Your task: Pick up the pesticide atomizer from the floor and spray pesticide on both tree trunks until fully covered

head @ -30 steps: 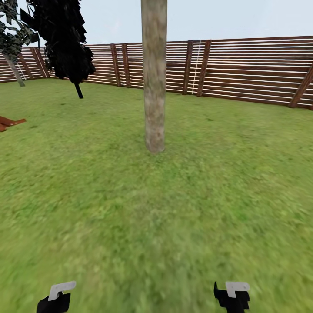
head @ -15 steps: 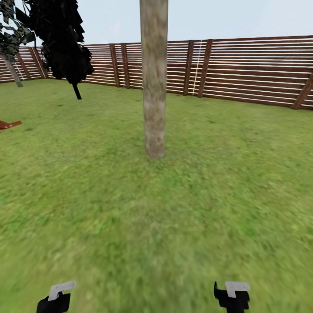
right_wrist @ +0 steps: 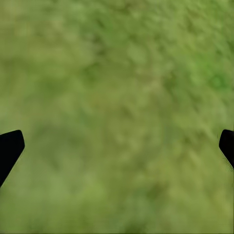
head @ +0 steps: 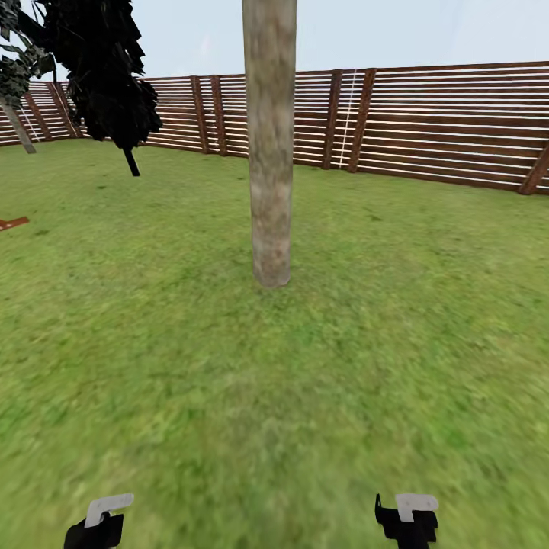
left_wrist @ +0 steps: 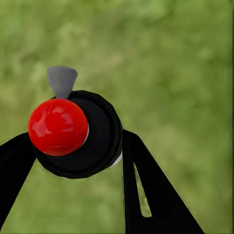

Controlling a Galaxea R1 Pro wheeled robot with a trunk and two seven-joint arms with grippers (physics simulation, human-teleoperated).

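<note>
A thick tree trunk [head: 271, 152] of mottled grey-brown bark rises straight from the garden lawn [head: 320, 366] ahead of me, its foliage above the head view. In the left wrist view the pesticide atomizer [left_wrist: 78, 134], black with a round red cap and a small grey nozzle, sits between black fingers [left_wrist: 146, 190]; my left gripper [left_wrist: 73, 161] is shut on it. At the bottom of the head view the left gripper [head: 97, 522] and right gripper [head: 408, 518] hang low over the grass, well short of the trunk. The right gripper [right_wrist: 117, 146] is open, holding nothing.
A brown fence [head: 442, 122] of horizontal slats closes the lawn behind the trunk. A dark-leaved plant [head: 107, 69] on a thin black stem stands at the back left, with a slim leaning trunk [head: 15, 126] beyond it. A red-brown object [head: 11, 223] lies at the left edge.
The whole head view has shifted: the camera has come closer to the tree trunk, whose base now sits lower in the picture. Both grippers keep their places and states.
</note>
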